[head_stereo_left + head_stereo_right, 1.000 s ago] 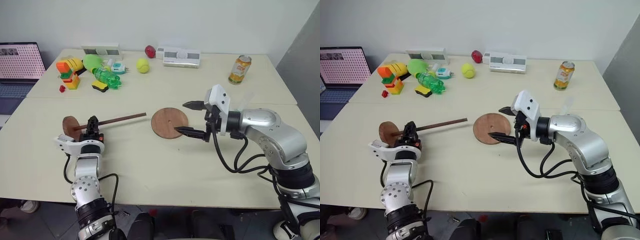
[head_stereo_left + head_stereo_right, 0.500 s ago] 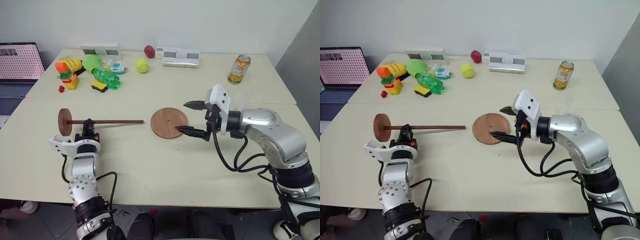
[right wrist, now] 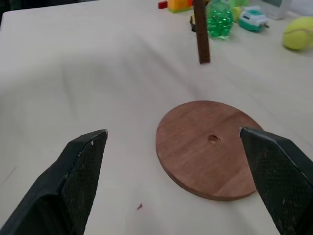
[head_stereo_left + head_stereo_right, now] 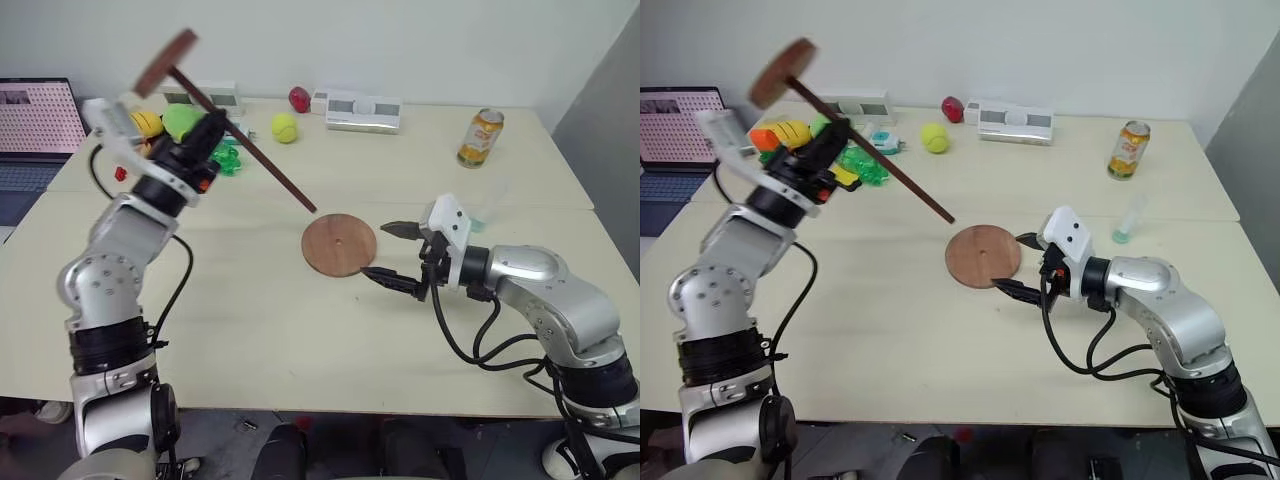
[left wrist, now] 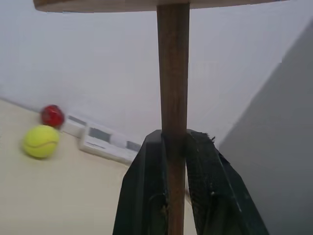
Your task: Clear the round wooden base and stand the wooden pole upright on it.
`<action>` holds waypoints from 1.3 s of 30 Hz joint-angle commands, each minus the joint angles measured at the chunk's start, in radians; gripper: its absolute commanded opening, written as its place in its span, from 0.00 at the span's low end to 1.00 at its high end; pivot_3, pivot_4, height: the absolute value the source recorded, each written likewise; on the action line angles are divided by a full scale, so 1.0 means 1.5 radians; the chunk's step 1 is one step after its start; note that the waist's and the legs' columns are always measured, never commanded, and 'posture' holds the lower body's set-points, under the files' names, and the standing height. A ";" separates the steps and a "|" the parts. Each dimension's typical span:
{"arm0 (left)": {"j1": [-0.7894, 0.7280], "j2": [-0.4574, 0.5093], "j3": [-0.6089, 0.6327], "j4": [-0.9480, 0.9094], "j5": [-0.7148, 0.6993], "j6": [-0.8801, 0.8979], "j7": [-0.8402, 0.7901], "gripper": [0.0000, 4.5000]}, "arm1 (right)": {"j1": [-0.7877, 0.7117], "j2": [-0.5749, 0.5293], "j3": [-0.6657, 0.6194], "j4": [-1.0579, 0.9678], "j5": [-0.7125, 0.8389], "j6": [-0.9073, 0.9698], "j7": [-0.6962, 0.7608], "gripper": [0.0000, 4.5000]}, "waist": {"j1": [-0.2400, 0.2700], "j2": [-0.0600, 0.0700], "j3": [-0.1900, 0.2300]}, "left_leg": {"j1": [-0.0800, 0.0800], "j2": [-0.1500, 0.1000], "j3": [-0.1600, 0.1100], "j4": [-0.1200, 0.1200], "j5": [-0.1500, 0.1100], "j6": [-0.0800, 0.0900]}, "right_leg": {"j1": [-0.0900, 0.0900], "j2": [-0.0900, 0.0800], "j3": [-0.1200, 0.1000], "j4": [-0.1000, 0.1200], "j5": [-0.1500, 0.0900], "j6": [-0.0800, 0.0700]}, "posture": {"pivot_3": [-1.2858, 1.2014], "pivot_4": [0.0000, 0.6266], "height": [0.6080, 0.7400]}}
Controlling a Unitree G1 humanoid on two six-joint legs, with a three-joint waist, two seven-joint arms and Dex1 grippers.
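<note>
1. The left gripper [image 4: 205, 133], upper left of the frame, has its jaws clamped on the wooden pole [image 4: 240, 146], held aslant above the desk [image 4: 250, 310].
2. The right gripper [image 4: 397, 255] has its jaws wide apart just right of the round wooden base [image 4: 339, 244], lying at centre.

Round wooden base [image 3: 210, 148] — reddish-brown wood, smooth matt face, faint grain. Wooden pole [image 5: 172, 98] darker brown wood, fine lengthwise grain, dull finish. Left gripper [image 5: 173, 147] fingers black, plastic-looking, slightly rough; right gripper [image 3: 182, 181] pads [image 3: 80, 171] black with cross-hatched texture. Table [image 4: 300, 330] cream, smooth, low sheen. Tennis ball [image 5: 41, 141] fuzzy yellow felt. Can [image 4: 479, 139] — glossy printed metal.
</note>
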 commanded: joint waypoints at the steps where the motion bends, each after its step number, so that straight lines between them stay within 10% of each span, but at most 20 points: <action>1: -0.074 0.015 -0.093 0.026 0.104 -0.031 -0.132 0.05 | 0.028 0.017 -0.017 -0.047 -0.010 0.006 -0.056 1.00 | -0.001 0.000 0.000 | 0.000 0.000 0.000 0.000 0.000 0.000 | 0.000 0.000 -0.001 0.000 0.000 0.000 | 0.52 0.24 1.00; 39: -0.103 -0.087 -0.151 0.196 0.385 -0.208 -0.327 0.05 | 0.114 0.054 -0.026 -0.101 -0.026 0.008 -0.171 1.00 | -0.007 0.002 0.001 | -0.003 -0.001 -0.004 0.005 0.000 0.000 | 0.000 0.000 -0.004 0.004 0.000 0.000 | 0.52 0.24 1.00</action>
